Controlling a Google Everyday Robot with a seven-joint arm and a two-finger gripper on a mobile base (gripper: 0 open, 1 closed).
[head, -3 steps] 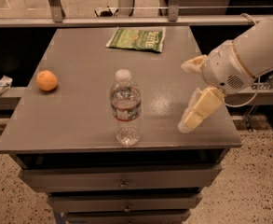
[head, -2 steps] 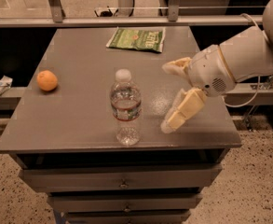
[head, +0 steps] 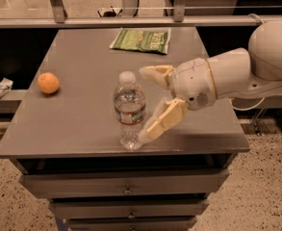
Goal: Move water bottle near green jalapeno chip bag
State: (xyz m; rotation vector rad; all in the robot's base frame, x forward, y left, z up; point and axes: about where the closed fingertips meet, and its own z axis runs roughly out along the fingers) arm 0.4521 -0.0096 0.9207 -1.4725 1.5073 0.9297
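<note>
We list: water bottle (head: 129, 110) upright near the surface's (head: 78, 114) front edge. Hand (head: 144, 105) just right of it, spread wide, holding nothing. Green jalapeno chip bag (head: 141, 39) lies far back.

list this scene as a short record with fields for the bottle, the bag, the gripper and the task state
water bottle: upright, near the front edge of the table
green jalapeno chip bag: flat at the far edge, apart from the bottle
orange: left side of the table
gripper: open, at the bottle's right side, fingers spread; contact unclear
task state: bottle not yet near the bag
</note>
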